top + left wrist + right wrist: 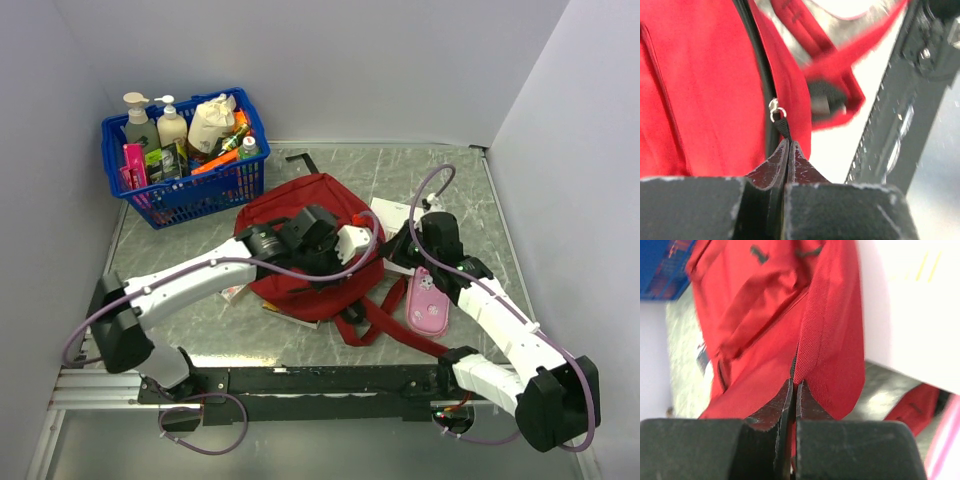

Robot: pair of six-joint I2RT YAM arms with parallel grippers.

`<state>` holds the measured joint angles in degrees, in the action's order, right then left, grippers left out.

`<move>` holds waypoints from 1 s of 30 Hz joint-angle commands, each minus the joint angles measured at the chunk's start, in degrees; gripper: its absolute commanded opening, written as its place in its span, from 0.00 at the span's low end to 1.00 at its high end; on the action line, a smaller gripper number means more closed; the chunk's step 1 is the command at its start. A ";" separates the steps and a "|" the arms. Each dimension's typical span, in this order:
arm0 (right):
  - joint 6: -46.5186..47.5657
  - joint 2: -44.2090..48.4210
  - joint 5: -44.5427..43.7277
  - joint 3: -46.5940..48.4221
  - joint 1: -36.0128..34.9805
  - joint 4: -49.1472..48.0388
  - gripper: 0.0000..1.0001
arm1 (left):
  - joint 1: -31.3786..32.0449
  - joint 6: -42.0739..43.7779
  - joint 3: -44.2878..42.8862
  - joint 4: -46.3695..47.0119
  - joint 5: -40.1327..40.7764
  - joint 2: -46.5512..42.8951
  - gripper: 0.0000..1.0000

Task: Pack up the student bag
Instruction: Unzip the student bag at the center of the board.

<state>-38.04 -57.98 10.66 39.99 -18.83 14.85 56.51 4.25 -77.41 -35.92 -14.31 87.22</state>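
Observation:
The student bag [290, 205], dark red with black zippers, lies flat in the middle of the table. Its red straps [375, 320] trail toward the near edge. My left gripper [789, 145] is over the bag's right side and is shut on the black zipper pull [781, 122], just below its metal ring. My right gripper [794, 385] comes in from the right and is shut on the bag's red fabric edge [827, 340] beside the zipper teeth. From above, both grippers [362, 243] [398, 246] meet at the bag's right rim.
A blue basket [190, 195] of bottles stands at the back left. A pink pencil case [428, 305] lies right of the straps, under the right arm. A white booklet [392, 213] sits behind the right gripper. Flat books [290, 312] poke out under the bag's near edge.

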 commanded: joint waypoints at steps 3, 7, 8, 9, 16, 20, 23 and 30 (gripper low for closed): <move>1.83 1.02 -13.19 3.52 1.34 -1.93 0.00 | 0.70 4.00 3.14 -8.71 -5.20 -7.32 0.01; 3.23 -0.03 -15.40 3.87 1.43 -1.85 0.00 | 0.53 7.43 5.77 -10.92 -5.47 -9.26 0.01; 3.59 -0.12 -15.92 3.96 1.34 -1.93 0.00 | 0.53 8.22 6.38 -11.27 -5.21 -10.22 0.01; 3.94 -0.29 -16.19 3.96 1.43 -2.02 0.00 | 0.53 8.84 8.04 -11.10 -5.12 -10.92 0.01; 3.42 -0.04 -24.44 6.59 1.43 3.23 0.00 | -1.31 14.99 14.12 -13.73 -3.10 -15.93 0.01; 3.32 2.16 -25.95 8.61 -0.76 7.29 0.00 | -2.19 17.28 15.79 -14.53 -0.99 -18.40 0.01; 2.98 2.69 -24.11 10.28 -5.68 10.53 0.21 | -2.37 17.99 17.64 -12.26 1.21 -18.49 0.01; -4.48 2.86 -19.98 12.13 -17.46 19.15 0.71 | -2.46 14.39 15.27 -6.62 -0.55 -15.33 0.01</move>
<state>-37.76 -57.19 -9.87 49.80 -31.79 27.40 54.26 20.12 -60.23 -45.74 -14.20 71.02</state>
